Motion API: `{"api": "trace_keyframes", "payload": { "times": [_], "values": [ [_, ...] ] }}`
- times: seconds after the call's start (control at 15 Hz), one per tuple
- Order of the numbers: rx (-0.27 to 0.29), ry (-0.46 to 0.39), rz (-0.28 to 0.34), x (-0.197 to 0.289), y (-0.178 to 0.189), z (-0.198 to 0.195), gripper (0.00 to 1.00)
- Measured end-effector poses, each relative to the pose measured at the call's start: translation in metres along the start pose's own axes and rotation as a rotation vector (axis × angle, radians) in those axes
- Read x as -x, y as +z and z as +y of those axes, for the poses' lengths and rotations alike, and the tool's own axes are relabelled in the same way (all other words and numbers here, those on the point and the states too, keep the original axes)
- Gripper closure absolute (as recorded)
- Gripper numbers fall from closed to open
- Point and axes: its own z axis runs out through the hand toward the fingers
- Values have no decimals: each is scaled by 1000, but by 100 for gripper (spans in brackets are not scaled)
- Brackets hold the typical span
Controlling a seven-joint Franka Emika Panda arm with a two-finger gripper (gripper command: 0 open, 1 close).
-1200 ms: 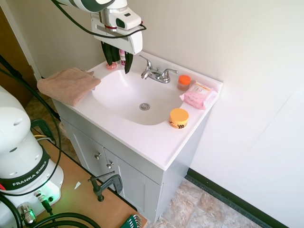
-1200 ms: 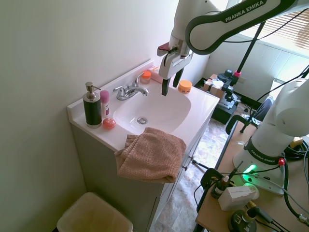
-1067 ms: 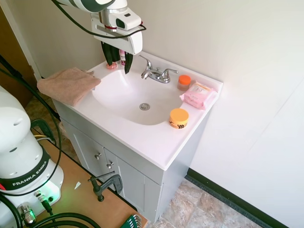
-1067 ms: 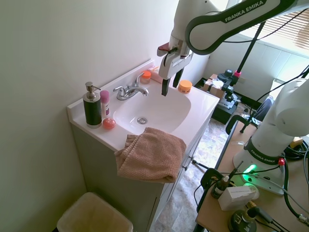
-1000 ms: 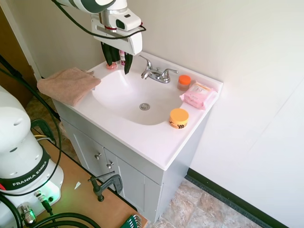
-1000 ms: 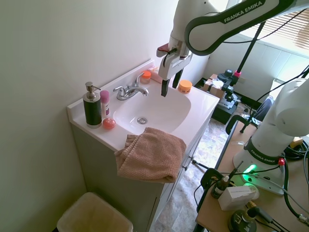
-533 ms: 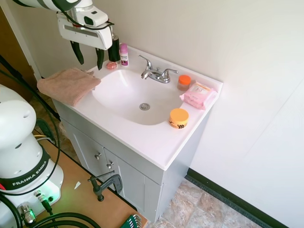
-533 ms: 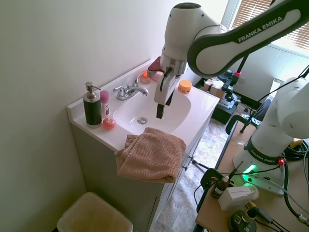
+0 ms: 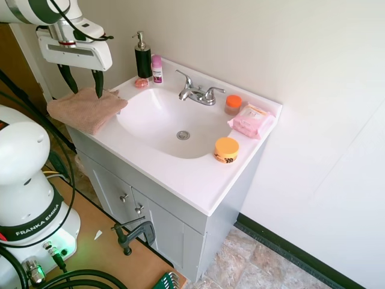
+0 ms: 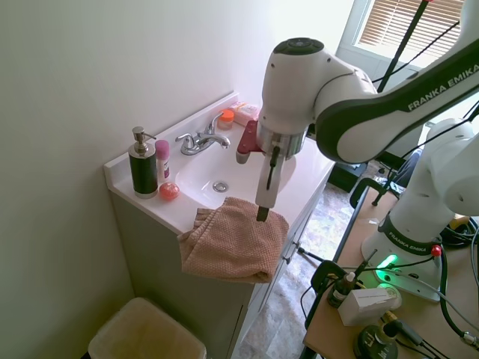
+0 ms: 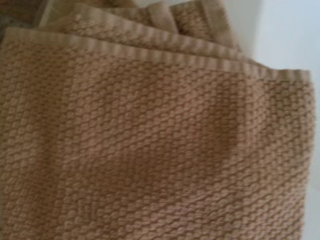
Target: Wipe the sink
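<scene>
From my seat, the tool (image 9: pixel 82 83) has swung from above the basin out to nine o'clock and now hangs, fingers spread and empty, right over the folded tan waffle-weave towel (image 9: pixel 86 107) on the counter's (image 9: pixel 198 180) edge; I judge the pickup comes next, wiping not begun. At centre lies the glossy white oval sink (image 9: pixel 168 123), chrome faucet (image 9: pixel 197 93) at twelve o'clock. The wrist view shows mostly towel (image 11: pixel 150 140), blurred; whether the fingertips touch cloth I cannot tell.
</scene>
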Motion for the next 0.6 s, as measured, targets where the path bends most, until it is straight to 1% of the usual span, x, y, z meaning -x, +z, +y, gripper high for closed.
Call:
{"api": "trace_keyframes", "payload": {
  "times": [0.2,0.33,0.6],
  "values": [
    [1,-8,0,9,6,-7,0],
    [1,-26,11,12,8,-11,0],
    [6,-56,30,19,19,-32,0]
  ]
}}
